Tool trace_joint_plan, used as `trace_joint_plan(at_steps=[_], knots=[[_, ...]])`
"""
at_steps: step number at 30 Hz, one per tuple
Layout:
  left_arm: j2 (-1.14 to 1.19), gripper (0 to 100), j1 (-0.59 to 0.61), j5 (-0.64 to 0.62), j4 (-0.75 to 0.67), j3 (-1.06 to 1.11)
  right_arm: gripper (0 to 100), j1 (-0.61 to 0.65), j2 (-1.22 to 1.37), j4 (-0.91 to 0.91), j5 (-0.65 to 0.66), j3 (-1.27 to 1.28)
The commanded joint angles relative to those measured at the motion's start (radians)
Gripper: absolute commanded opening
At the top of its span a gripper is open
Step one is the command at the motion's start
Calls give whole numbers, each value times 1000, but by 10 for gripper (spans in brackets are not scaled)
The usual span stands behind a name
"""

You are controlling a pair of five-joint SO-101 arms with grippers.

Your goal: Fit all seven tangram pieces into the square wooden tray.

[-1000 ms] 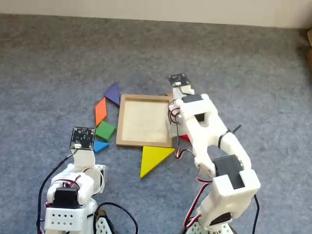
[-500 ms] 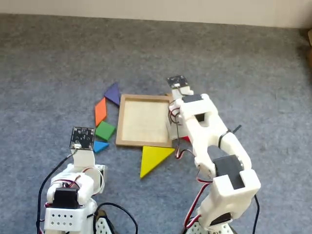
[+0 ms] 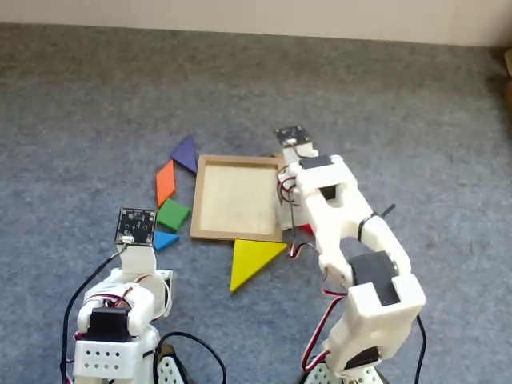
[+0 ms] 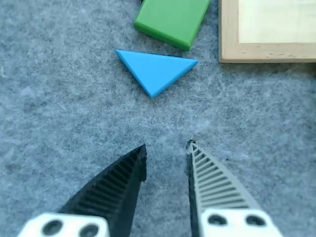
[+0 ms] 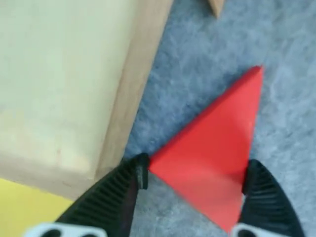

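Observation:
The square wooden tray (image 3: 210, 233) lies empty on the carpet. Left of it are a purple triangle (image 3: 186, 152), an orange parallelogram (image 3: 165, 182), a green square (image 3: 172, 214) and a small blue triangle (image 3: 166, 239). A big yellow triangle (image 3: 252, 260) lies at its near edge. By the tray's right side a red triangle (image 5: 217, 153) rests on the carpet, and my right gripper (image 5: 196, 173) is closing around it, fingertips on either side of it. My left gripper (image 4: 166, 146) hangs open just short of the blue triangle (image 4: 155, 70), with the green square (image 4: 172, 19) beyond.
Grey carpet covers the floor. The right arm (image 3: 336, 216) stretches over the tray's right edge and hides most of the red piece. A tan pointed tip (image 5: 216, 7) shows near the tray's far right corner. The tray frame (image 5: 133, 98) runs close beside the red triangle.
The right arm's wrist has shifted very slightly over the tray's right edge. The left arm and the loose pieces have stayed still.

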State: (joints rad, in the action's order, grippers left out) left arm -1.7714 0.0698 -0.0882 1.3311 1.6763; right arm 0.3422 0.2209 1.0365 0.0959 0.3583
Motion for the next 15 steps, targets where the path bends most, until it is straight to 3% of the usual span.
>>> trace_joint_plan(at_steps=[1, 8, 15], knots=[[-44, 142, 15, -6, 6, 19, 177, -30, -7, -21, 15, -56], [-44, 142, 15, -6, 6, 19, 159, -53, -22, -13, 17, -58], [-44, 142, 15, -6, 6, 19, 159, -50, -252, 8, 17, 19]])
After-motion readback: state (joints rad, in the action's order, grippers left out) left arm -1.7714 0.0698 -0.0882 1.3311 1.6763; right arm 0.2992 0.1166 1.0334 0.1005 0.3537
